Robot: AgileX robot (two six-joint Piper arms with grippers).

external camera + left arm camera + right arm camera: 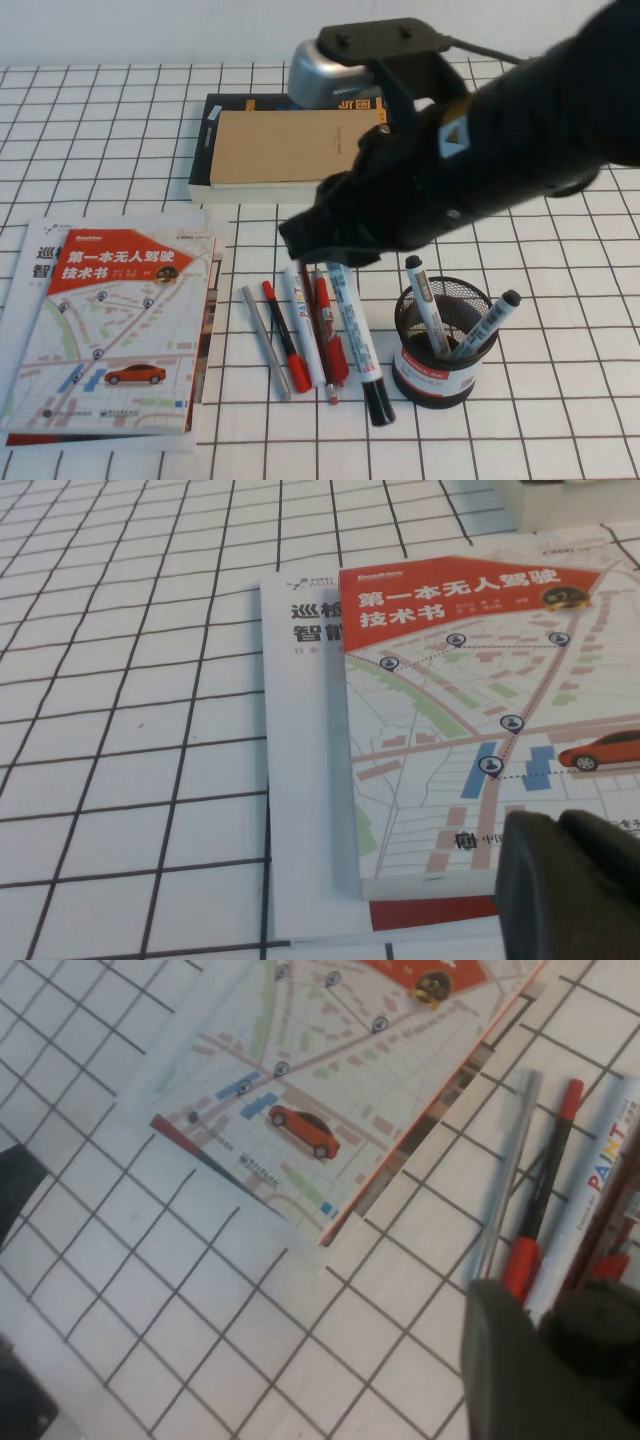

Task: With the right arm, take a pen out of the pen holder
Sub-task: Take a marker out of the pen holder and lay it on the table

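your right gripper hangs over the loose pens; it grips a marker. the pen holder, two pens inside, stands just to its right. likely next: lower the held marker onto the table. left gripper rests closed in front of the book.

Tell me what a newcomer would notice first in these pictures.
The right end effector, on a bulky black arm, hovers over a row of pens beside the mesh pen holder, which holds two markers. On the left lies a bright map-covered book, and the left end effector hangs in front of it.
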